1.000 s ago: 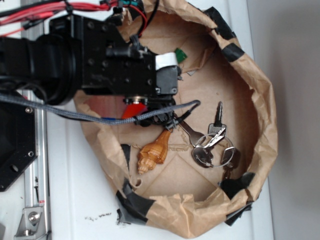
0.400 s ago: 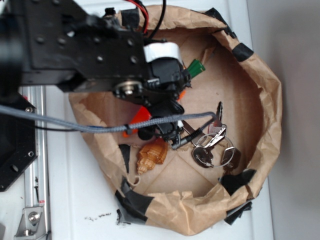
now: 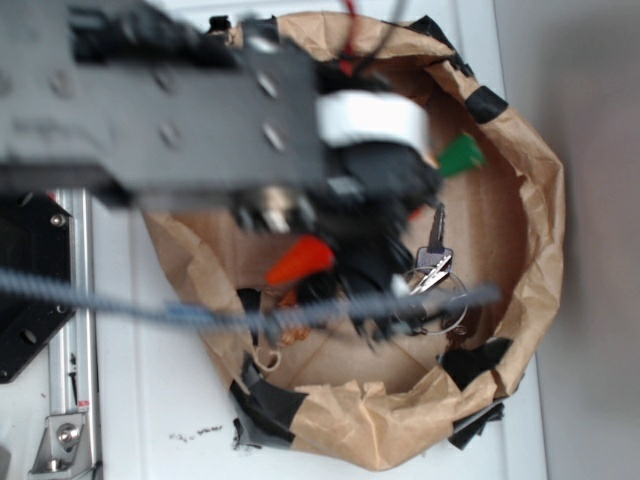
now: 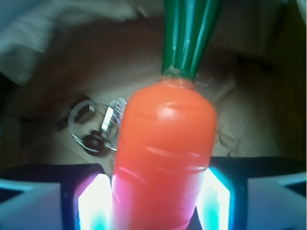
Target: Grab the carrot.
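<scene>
End effector (image 4: 160, 201) pinching carrot (image 4: 165, 148) mid-body; glossy rigid plastic, likely light, slippery; grip thick middle, not stem.

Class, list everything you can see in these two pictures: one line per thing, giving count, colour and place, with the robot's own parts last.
carrot: one, bright orange with green stem, held between the gripper's pads, above the nest floor
keys: a bunch on a ring, silver with dark heads, on the nest floor, right of the carrot
paper nest: one, brown with black tape patches, on the white table
table: one, white, under the nest
seashell: mostly hidden behind the arm
gripper: one, black with pale glowing pads, shut on the carrot
</scene>
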